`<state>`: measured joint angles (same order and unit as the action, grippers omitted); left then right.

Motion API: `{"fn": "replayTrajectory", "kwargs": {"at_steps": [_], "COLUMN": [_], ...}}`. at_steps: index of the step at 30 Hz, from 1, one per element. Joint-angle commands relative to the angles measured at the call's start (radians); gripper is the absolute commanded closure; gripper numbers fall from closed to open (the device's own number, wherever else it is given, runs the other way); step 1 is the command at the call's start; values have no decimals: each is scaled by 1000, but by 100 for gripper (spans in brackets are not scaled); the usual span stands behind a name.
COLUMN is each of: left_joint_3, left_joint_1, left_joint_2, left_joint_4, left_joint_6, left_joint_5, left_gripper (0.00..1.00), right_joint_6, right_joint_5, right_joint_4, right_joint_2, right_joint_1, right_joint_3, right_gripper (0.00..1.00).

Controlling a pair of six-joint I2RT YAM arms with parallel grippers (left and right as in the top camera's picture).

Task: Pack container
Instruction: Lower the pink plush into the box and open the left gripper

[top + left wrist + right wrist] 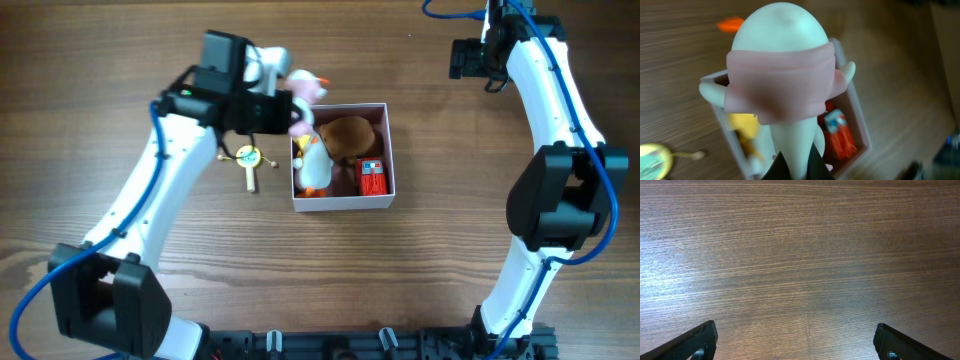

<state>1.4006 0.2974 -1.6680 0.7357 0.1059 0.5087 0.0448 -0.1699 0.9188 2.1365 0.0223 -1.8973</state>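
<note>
held toy: a smooth white goose toy in a pink top is pinched at its neck by the left jaws.
right jaws: spread wide over bare wooden tabletop, well apart from everything.
container: the square white-walled box with a pink inside sits mid-tabletop, crowded by a white goose plush, a brown plush and a red block toy.
risk: the toy is hung at a corner of the box; released there, it could be caught by the rim or the other goose and tipped out.
</note>
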Motion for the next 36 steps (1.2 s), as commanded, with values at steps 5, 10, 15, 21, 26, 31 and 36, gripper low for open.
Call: {"fn": "replayTrajectory", "kwargs": {"at_steps": [5, 10, 15, 21, 26, 31, 36], "left_joint_3": [15, 10, -10, -32, -34, -41, -41], "left_joint_1": [220, 295, 300, 303, 303, 303, 303], "left_joint_2": [1, 0, -12, -75, -140, -172, -172], "left_joint_4": [93, 140, 143, 145, 146, 147, 129], "left_joint_6": [-98, -99, -101, -103, -103, -166, -174], "left_joint_5": [-122, -226, -303, -309, -309, -309, -309], "left_gripper": [96, 96, 96, 96, 96, 69, 27], "right_joint_6": [7, 7, 7, 7, 7, 7, 7], "right_joint_5": [-17, -17, -17, -17, -17, -17, -17], "right_joint_4": [-2, -2, -3, -3, -3, -3, -2], "right_joint_2": [-35, -35, -35, -35, -35, -35, -35], "right_joint_1": [-5, -5, -5, -5, -5, -5, -5], "right_joint_3": [-21, -21, -21, -21, -21, -21, -21], "right_gripper": [1, 0, 1, 1, 0, 1, 1]}}
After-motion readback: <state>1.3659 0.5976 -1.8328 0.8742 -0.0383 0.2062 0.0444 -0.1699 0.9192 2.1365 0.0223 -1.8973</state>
